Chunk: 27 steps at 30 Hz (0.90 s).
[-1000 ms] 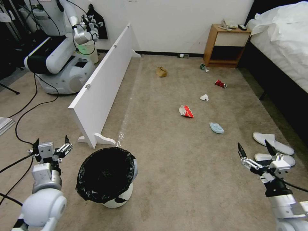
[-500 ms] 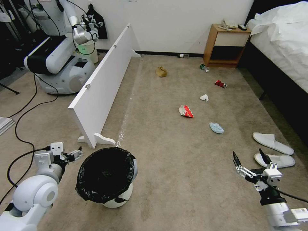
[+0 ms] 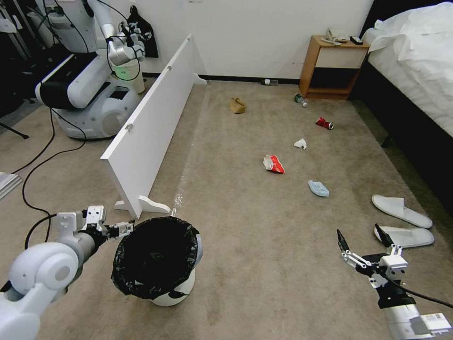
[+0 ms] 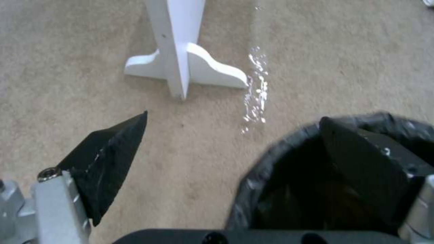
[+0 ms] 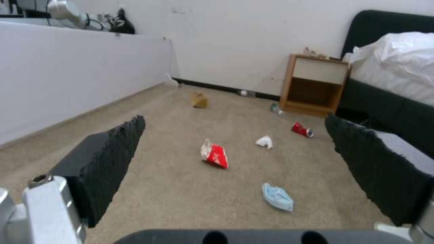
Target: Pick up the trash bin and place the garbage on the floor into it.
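- The trash bin (image 3: 158,257), a small round white bin with a black bag folded over its rim, stands upright on the floor (image 3: 264,264) in the near left part of the head view, just in front of the foot of a long white board (image 3: 151,123).
- The left gripper (image 3: 123,229) is at the bin's left rim. Its fingers are spread apart and grasp nothing. In the left wrist view one fingertip (image 4: 348,149) is over the black bag at the rim and the other is outside over the carpet, so the rim lies between them. I cannot tell if a finger touches the bag.
- The right gripper (image 3: 359,242) hangs low over the carpet in the near right, its fingers wide apart and empty, just beside the nearer of two white slippers (image 3: 405,236).
- The garbage lies scattered on the carpet, well apart from the bin: a blue face mask (image 3: 318,188), a red packet (image 3: 273,164), a white tissue (image 3: 300,143), a red can (image 3: 324,123), a bottle with green label (image 3: 298,99) and a brown paper bag (image 3: 237,105).
- Behind the litter a wooden nightstand (image 3: 332,68) stands at the white wall, and a bed (image 3: 415,71) runs along the right side.
- Another white robot (image 3: 89,80) stands in the far left, behind the board, with black cables (image 3: 42,156) on the carpet near it.
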Motion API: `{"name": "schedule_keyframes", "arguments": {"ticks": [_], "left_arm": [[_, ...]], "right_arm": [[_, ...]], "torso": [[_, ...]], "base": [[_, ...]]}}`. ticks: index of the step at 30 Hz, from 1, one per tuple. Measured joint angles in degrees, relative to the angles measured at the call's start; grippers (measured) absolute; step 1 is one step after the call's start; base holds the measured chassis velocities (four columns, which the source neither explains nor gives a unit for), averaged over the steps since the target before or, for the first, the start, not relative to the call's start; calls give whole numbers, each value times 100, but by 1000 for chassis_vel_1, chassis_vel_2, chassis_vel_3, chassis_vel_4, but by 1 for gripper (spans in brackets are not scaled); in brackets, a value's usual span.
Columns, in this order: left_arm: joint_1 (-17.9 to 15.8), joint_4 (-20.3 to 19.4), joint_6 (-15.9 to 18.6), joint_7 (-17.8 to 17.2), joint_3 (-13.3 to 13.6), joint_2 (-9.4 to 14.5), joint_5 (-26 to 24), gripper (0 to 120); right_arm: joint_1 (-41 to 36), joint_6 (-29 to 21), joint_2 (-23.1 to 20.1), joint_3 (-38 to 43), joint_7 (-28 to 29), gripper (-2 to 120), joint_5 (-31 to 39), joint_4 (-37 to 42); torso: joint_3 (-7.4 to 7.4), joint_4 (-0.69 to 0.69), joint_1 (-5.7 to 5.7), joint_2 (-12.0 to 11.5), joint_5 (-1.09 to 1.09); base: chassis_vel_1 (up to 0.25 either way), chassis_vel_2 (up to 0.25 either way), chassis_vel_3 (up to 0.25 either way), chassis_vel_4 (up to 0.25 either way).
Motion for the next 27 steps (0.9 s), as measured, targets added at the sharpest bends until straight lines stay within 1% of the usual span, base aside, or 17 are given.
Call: {"name": "schedule_keyframes", "arguments": {"ticks": [1, 2, 3, 4, 5, 6, 8, 15, 17, 21, 23, 24, 27], "left_arm": [[0, 0, 0, 0, 0, 0, 0, 100], [-68, 109, -3, -14, 39, 60, -16, 100], [-81, 217, -9, -23, 61, 145, -21, 100], [-81, 217, -9, -23, 61, 145, -21, 100], [-56, 312, -16, -22, 70, 235, -16, 100], [-56, 312, -16, -22, 70, 235, -16, 100], [-40, 419, -20, 12, 71, 317, -2, 100], [-29, 647, -33, 119, 88, 363, 107, 100], [32, 758, -37, 150, 113, 379, 105, 100], [95, 785, -38, 179, 178, 387, 108, 100], [182, 676, -40, 185, 235, 387, 131, 100], [182, 676, -40, 185, 235, 387, 131, 100], [266, 501, -43, 179, 269, 369, 217, 100]], "right_arm": [[0, 0, 0, 0, 0, 100, 0, 0], [-8, 12, 26, -18, -14, 100, -29, 0], [-9, 25, 54, -38, -23, 100, -69, 0], [-9, 25, 54, -38, -23, 100, -69, 0], [-7, 41, 90, -49, -30, 100, -99, -3], [-7, 41, 90, -49, -30, 100, -99, -3], [-3, 79, 143, -51, -45, 100, -128, -21], [9, 130, 184, -20, -80, 100, -139, -72], [24, 137, 163, 9, -81, 100, -111, -79], [32, 148, 154, 23, -82, 100, -100, -86], [33, 165, 159, 41, -90, 100, -94, -90], [33, 165, 159, 41, -90, 100, -94, -90], [30, 213, 173, 75, -128, 100, -71, -105]], "torso": [[0, 0, 0, 0, 0], [0, -1, 0, 0, 0], [0, 1, 0, 0, 0], [0, 1, 0, 0, 0], [0, 3, 0, 0, 0], [0, 3, 0, 0, 0], [0, 2, 0, 0, 0], [0, 2, 0, 0, 0], [0, 2, 0, 0, 0], [0, 2, 0, 0, 0], [0, 2, 0, 0, 0], [0, 2, 0, 0, 0], [0, 1, 0, 0, 1]], "base": [[0, 0, 0, 0], [0, 0, 0, 0], [0, 0, 0, 0], [0, 0, 0, 0], [0, 0, 0, 0], [0, 0, 0, 0], [0, 0, 0, 0], [0, 0, 0, 0], [0, 0, 0, 0], [0, 0, 0, 0], [0, 0, 0, 0], [0, 0, 0, 0], [0, 0, 0, 0]]}}
